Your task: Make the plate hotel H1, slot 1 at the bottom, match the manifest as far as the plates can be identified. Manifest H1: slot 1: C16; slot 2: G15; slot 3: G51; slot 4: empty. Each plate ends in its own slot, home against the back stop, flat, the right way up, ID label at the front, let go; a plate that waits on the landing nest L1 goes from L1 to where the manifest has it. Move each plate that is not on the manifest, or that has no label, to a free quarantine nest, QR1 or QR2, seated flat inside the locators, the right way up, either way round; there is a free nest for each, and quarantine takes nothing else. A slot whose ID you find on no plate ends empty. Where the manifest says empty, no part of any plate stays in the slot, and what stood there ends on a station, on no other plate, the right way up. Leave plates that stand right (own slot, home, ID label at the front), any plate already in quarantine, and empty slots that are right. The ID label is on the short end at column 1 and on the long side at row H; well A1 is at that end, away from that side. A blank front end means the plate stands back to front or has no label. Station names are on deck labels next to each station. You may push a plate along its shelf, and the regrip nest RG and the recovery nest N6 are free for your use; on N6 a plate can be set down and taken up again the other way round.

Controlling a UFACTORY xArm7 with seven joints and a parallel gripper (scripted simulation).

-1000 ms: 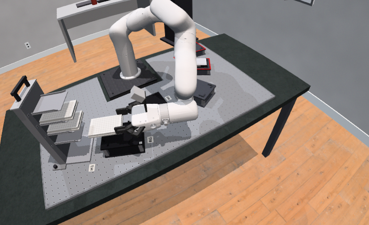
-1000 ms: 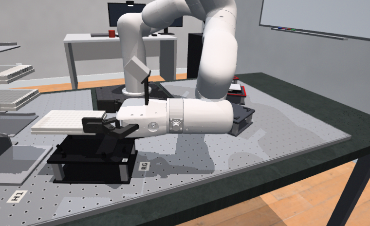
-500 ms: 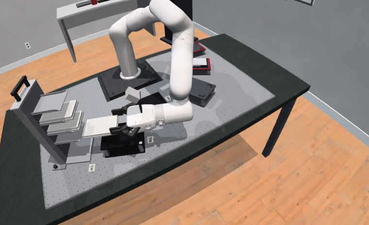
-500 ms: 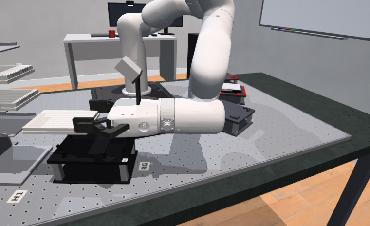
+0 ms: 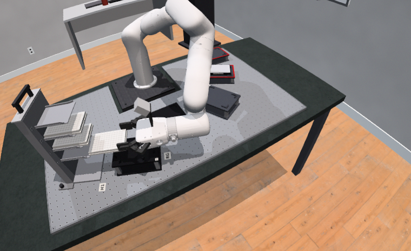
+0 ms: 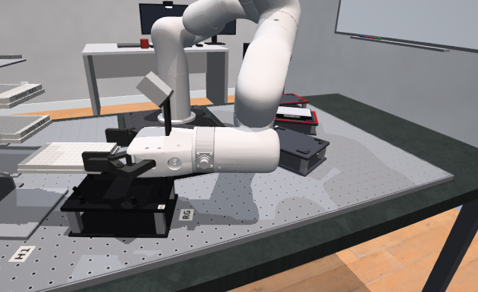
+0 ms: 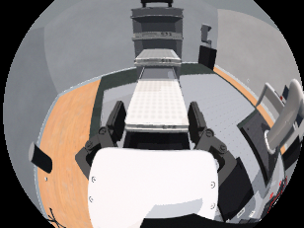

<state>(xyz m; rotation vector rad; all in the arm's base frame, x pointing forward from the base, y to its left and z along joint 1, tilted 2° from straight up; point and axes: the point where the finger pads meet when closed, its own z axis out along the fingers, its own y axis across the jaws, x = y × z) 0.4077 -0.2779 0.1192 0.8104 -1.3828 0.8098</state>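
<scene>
My gripper [image 5: 123,135] [image 6: 106,150] [image 7: 156,109] is shut on the short end of a white well plate [image 5: 107,141] [image 6: 63,155] [image 7: 156,100]. It holds the plate flat and level above the black regrip nest RG [image 5: 138,163] [image 6: 124,210]. The plate's far end reaches the front of the lowest shelf of hotel H1 [image 5: 37,140] [image 7: 156,24]. Two grey plates sit in the hotel, one in slot 2 [image 5: 73,140] [image 6: 12,124] and one in slot 3 [image 5: 66,124] [image 6: 9,92]. The top shelf [image 5: 55,113] is bare. No label on the held plate can be read.
Two red-rimmed quarantine nests stand at the back right. The nearer one holds a white plate [image 5: 221,68] [image 6: 293,111]; the farther one [image 5: 221,54] [image 6: 293,98] is empty. A dark nest [image 5: 223,101] [image 6: 302,148] stands beside the arm. Deck labels H1 [image 5: 101,186] and RG [image 5: 167,155] show.
</scene>
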